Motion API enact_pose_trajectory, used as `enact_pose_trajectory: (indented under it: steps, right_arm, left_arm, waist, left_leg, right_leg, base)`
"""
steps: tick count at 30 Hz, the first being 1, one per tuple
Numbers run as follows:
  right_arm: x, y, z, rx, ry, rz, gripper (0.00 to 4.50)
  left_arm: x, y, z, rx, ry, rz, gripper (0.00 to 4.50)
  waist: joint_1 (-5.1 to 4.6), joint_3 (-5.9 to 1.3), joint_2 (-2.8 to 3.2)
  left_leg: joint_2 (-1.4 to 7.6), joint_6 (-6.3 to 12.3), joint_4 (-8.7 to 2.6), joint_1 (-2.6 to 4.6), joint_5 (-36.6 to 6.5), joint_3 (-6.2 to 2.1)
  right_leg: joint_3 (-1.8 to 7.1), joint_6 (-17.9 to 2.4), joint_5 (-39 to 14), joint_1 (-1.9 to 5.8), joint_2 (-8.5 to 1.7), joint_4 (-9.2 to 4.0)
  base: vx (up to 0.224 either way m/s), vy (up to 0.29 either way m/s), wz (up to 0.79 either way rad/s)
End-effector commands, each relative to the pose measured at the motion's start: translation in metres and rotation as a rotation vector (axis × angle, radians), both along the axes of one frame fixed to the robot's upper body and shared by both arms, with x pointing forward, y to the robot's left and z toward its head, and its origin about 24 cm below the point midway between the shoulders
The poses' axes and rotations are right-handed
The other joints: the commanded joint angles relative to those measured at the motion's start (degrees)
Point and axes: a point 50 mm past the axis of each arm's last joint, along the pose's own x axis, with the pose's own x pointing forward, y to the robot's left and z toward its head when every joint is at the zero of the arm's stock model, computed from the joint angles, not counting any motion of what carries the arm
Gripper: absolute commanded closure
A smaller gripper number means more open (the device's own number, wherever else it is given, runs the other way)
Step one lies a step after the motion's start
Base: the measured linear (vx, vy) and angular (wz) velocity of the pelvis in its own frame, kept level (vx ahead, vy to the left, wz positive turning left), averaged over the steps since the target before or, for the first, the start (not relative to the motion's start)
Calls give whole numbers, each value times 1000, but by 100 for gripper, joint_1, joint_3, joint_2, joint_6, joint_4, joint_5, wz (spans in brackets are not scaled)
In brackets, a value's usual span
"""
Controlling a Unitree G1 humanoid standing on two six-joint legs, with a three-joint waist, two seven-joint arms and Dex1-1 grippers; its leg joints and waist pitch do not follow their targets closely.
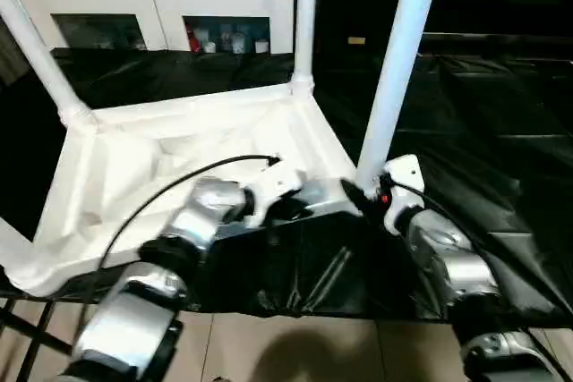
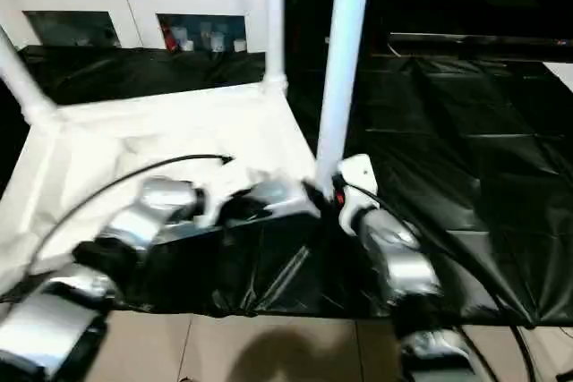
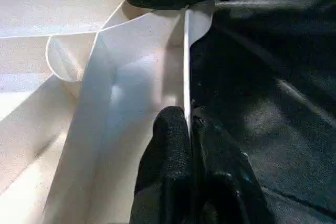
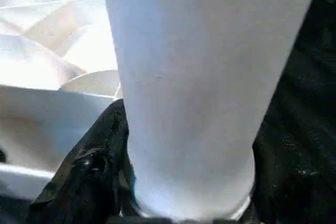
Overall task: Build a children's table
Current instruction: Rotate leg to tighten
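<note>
The white table top (image 1: 179, 149) lies upside down on a black sheet, ribbed underside up. Two legs stand in its far corner sockets, one on the left (image 1: 36, 51) and one on the right (image 1: 304, 15). A third leg (image 1: 398, 69) stands upright at the near right corner. My right gripper (image 1: 365, 187) is closed around this leg near its base, and one black finger (image 4: 89, 166) presses against the tube (image 4: 199, 77). My left gripper (image 3: 188, 121) is shut on the top's thin side rim (image 3: 186, 51), close to that same corner.
The black sheet (image 1: 483, 131) covers the work surface and spreads far to the right. A white cabinet with glass doors (image 1: 152, 6) stands behind the table top. A black cable (image 1: 161, 190) arcs over my left forearm. Tiled floor (image 1: 295, 346) shows at the near edge.
</note>
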Motion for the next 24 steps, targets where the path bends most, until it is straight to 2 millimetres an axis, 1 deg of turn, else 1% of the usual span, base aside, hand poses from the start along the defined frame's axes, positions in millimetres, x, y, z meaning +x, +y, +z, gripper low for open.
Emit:
enact_pose_trajectory:
  steps: [1, 3, 4, 5, 6, 8, 9, 10, 11, 12, 13, 14, 15, 16, 17, 18, 21, 23, 24]
  right_arm:
    - [-8, 27, -18, 14, 81, 71, 110]
    - [-5, 22, -13, 19, 58, 56, 104]
    - [-4, 19, -12, 6, 48, 55, 90]
    - [-3, 16, -11, -1, 41, 59, 90]
    - [-3, 13, -9, -17, 26, 83, 75]
    - [-4, 8, -6, -35, 9, 145, 65]
    - [-5, 6, -5, -36, 5, 195, 65]
    - [-5, 6, -5, -36, 5, 195, 65]
    - [-10, 3, -2, -44, 1, 309, 65]
    - [-14, 2, -1, -47, -1, 376, 65]
    - [-19, 0, 1, -49, -1, 464, 65]
    - [-22, -1, 2, -45, 0, 506, 65]
    - [-22, -1, 2, -45, 0, 506, 65]
    - [-23, -1, 3, -41, 1, 521, 65]
    - [-29, -5, 7, -36, 3, 619, 65]
    - [-33, -7, 9, -35, 14, 676, 65]
    - [-43, -14, 10, -31, 71, 814, 65]
    - [-50, -18, 10, -23, 129, 896, 65]
    - [-51, -19, 10, -23, 134, 904, 82]
  left_arm:
    - [-10, -30, -6, -32, 21, -54, 450]
    - [-10, -26, -6, -31, 18, -59, 450]
    - [-9, -24, -5, -31, 14, -67, 450]
    - [-9, -22, -4, -30, 13, -73, 450]
    - [-10, -18, -3, -31, 6, -97, 450]
    - [-11, -13, -3, -29, 8, -128, 450]
    - [-12, -10, -2, -32, 10, -148, 450]
    - [-12, -10, -2, -32, 10, -148, 450]
    - [-13, -4, 0, -49, 27, -192, 450]
    - [-14, -1, 1, -51, 32, -214, 450]
    - [-16, 4, 2, -51, 43, -248, 450]
    - [-16, 7, 2, -48, 51, -264, 450]
    - [-16, 7, 2, -48, 51, -264, 450]
    - [-17, 8, 3, -46, 53, -271, 450]
    - [-18, 16, 4, -40, 67, -306, 450]
    - [-18, 20, 5, -36, 74, -324, 450]
    - [-20, 29, 7, -28, 95, -364, 450]
    - [-22, 34, 8, -25, 114, -393, 450]
    - [-22, 35, 8, -25, 116, -397, 450]
  waist:
    - [-15, -256, -74]
    - [-16, -252, -68]
    - [-18, -249, -71]
    - [-13, -249, -35]
    - [-19, -255, -53]
    - [-11, -272, -72]
    - [-6, -284, -67]
    - [3, -287, -70]
    - [11, -295, -82]
    - [38, -302, -83]
    - [42, -300, -87]
    - [63, -301, -81]
    - [62, -304, -73]
    - [66, -305, -73]
    - [72, -297, -87]
    - [77, -292, -81]
    - [94, -284, -93]
    - [121, -280, -82]
    - [127, -281, -87]
  left_leg:
    - [278, 307, -410, 20, -1200, -153]
    - [276, 310, -413, 30, -1280, -149]
    - [276, 315, -416, 25, -1296, -151]
    - [278, 307, -420, 20, -1309, -159]
    - [280, 313, -422, 16, -1322, -158]
    - [271, 374, -404, -2, -1208, -152]
    - [276, 441, -392, -13, -1088, -147]
    - [278, 476, -385, -14, -1039, -145]
    - [267, 549, -369, -26, -927, -135]
    - [267, 648, -355, -44, -816, -130]
    - [268, 699, -350, -55, -781, -120]
    - [281, 780, -340, -69, -726, -120]
    - [289, 828, -337, -66, -722, -117]
    - [294, 825, -334, -59, -716, -117]
    - [283, 823, -336, -60, -751, -117]
    - [294, 823, -340, -56, -802, -117]
    - [315, 787, -355, -42, -949, -123]
    - [329, 742, -362, -23, -1009, -128]
    - [338, 730, -364, -24, -1001, -127]
  right_leg:
    - [346, -1009, -1690, 187, -495, -507]
    - [344, -1015, -1720, 177, -488, -518]
    - [344, -1010, -1742, 182, -489, -519]
    - [345, -1004, -1751, 186, -494, -517]
    - [341, -1001, -1700, 192, -487, -520]
    - [343, -1046, -1462, 215, -488, -492]
    - [348, -1103, -1235, 223, -488, -459]
    - [347, -1135, -1133, 226, -491, -450]
    - [343, -1201, -933, 248, -485, -430]
    - [335, -1247, -764, 266, -487, -405]
    - [330, -1264, -673, 277, -472, -393]
    - [322, -1282, -539, 277, -475, -371]
    - [310, -1284, -542, 268, -471, -372]
    - [309, -1288, -564, 260, -474, -369]
    - [303, -1272, -679, 272, -471, -393]
    - [304, -1267, -775, 263, -466, -395]
    - [305, -1274, -960, 248, -463, -405]
    - [311, -1266, -1054, 238, -465, -411]
    - [318, -1276, -1031, 240, -477, -406]
  base:
    - [0, 0, 0]
    - [0, 0, 0]
    - [0, 0, 0]
    - [0, 0, 0]
    - [0, 0, 0]
    - [0, 0, 0]
    - [0, 0, 0]
    - [0, 0, 0]
    - [0, 0, 0]
    - [0, 0, 0]
    - [0, 0, 0]
    - [0, 0, 0]
    - [0, 0, 0]
    - [0, 0, 0]
    - [0, 0, 0]
    - [0, 0, 0]
    - [0, 0, 0]
    - [0, 0, 0]
    - [0, 0, 0]
